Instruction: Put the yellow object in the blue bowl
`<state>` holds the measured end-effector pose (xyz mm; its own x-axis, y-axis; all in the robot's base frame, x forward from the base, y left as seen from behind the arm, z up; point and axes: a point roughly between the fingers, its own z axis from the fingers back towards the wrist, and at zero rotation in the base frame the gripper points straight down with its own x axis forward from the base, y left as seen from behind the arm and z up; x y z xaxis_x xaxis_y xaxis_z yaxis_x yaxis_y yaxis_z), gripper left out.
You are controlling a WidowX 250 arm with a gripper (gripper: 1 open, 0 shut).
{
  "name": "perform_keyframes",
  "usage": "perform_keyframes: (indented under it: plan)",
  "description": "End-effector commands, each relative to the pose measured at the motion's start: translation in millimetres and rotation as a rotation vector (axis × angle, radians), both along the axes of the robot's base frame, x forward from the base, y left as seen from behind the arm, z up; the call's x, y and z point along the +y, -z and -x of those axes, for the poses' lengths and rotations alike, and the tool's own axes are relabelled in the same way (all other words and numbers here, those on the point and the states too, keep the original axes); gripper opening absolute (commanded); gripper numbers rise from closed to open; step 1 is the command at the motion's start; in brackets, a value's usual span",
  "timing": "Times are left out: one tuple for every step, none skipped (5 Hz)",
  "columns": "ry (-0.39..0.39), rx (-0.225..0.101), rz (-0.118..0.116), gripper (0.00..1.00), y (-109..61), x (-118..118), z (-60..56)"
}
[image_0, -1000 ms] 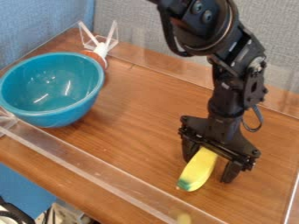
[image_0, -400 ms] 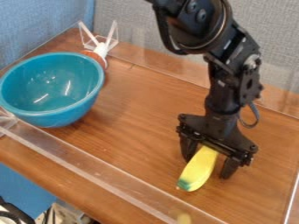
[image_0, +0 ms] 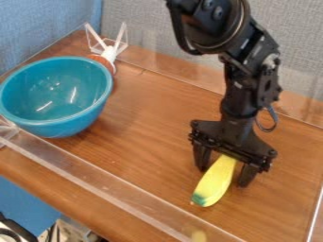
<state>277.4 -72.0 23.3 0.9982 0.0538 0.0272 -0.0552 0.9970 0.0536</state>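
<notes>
One bowl, one banana-like piece, and one robot arm.

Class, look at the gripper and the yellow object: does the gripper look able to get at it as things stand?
Probably yes: the gripper is open, its fingers straddling the upper end of the yellow object, and nothing seems to block them. The bowl sits well aside.

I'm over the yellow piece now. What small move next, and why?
I'd probably close the gripper now: its fingers stand open, apparently on either side of the upper end of the yellow piece, which lies on the table, while the blue bowl sits off to the side.
</notes>
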Motion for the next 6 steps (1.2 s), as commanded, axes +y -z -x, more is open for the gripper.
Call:
perform_keyframes:
  plan:
    - [-0.056,-0.005,-0.012,0.00,-1.7,13.7,-2.9]
    - [-0.080,-0.005,-0.015,0.00,-1.7,18.5,-0.2]
    - [-0.111,-0.004,-0.015,0.00,-3.4,5.6,9.9]
    - [-0.113,-0.019,-0.059,0.00,-23.5,11.4,1.2]
    - [-0.123,-0.050,-0.098,0.00,-50.1,17.1,-6.9]
    - [-0.113,-0.088,-0.135,0.00,-93.6,30.8,-7.1]
